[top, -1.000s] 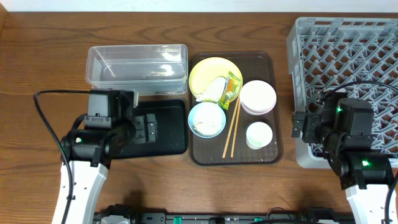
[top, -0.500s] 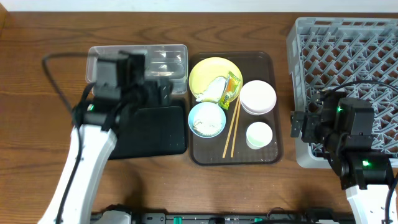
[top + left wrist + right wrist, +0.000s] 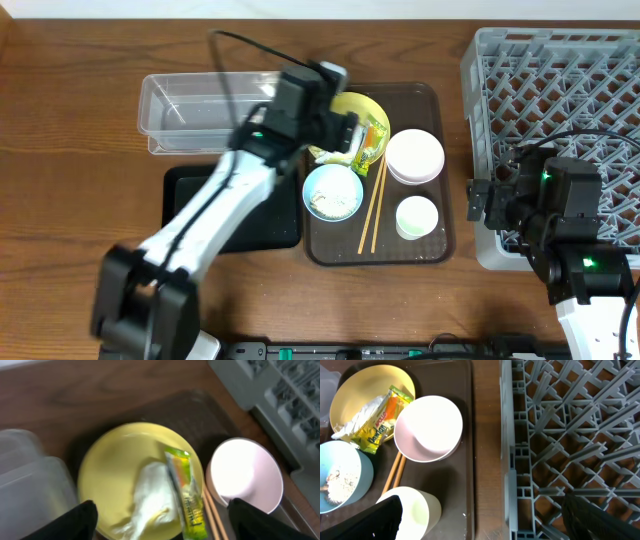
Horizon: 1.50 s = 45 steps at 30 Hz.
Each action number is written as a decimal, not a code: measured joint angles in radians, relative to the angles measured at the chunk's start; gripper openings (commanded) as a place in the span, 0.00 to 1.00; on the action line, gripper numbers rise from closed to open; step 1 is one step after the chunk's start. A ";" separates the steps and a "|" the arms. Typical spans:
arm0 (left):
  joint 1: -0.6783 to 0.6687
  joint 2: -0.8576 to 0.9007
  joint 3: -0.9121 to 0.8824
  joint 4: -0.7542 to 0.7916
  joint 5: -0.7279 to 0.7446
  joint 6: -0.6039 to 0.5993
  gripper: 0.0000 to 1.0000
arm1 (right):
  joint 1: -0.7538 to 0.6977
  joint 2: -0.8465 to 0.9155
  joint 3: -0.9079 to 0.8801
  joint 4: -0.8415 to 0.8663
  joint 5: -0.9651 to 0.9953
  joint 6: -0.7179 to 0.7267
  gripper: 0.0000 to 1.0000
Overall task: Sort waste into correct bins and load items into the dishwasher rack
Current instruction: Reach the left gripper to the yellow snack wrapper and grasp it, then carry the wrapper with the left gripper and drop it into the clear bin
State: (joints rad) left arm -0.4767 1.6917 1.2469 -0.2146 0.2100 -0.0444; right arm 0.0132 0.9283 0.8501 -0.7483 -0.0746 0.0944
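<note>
Left arm reaches diagonally across the black tray [image 3: 185,190]. The left gripper [image 3: 162,522] hangs above the yellow plate [image 3: 115,460], fingers spread wide and empty. Overhead, the arm is blurred and covers the plate's left part.

The wrapper [image 3: 185,492] lies on the plate against the tissue [image 3: 147,495], long axis from plate centre to rim. The chopsticks [image 3: 212,515] are cut off at the left wrist view's edge.

I see the right gripper [image 3: 482,520] spread too, beside the rack [image 3: 570,435].
</note>
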 measured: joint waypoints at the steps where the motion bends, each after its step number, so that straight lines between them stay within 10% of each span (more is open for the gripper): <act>1: -0.014 0.026 0.000 0.017 -0.002 0.000 0.80 | 0.000 0.000 0.000 0.000 0.000 0.000 0.99; 12: -0.090 0.246 0.000 0.092 -0.008 0.008 0.67 | 0.000 0.000 0.000 -0.003 0.000 0.000 0.99; 22: -0.089 0.273 0.000 0.090 -0.010 0.013 0.06 | 0.000 0.000 0.000 -0.004 0.000 0.000 0.99; 38: 0.029 0.016 0.000 -0.013 -0.011 0.006 0.06 | 0.000 0.000 0.002 -0.005 0.000 0.000 0.99; 45: 0.193 -0.037 0.011 -0.090 -0.073 -0.244 0.06 | 0.000 0.000 0.002 -0.004 0.000 0.000 0.99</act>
State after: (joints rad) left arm -0.2836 1.6550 1.2583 -0.3050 0.1371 -0.2886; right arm 0.0132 0.9283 0.8516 -0.7525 -0.0746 0.0944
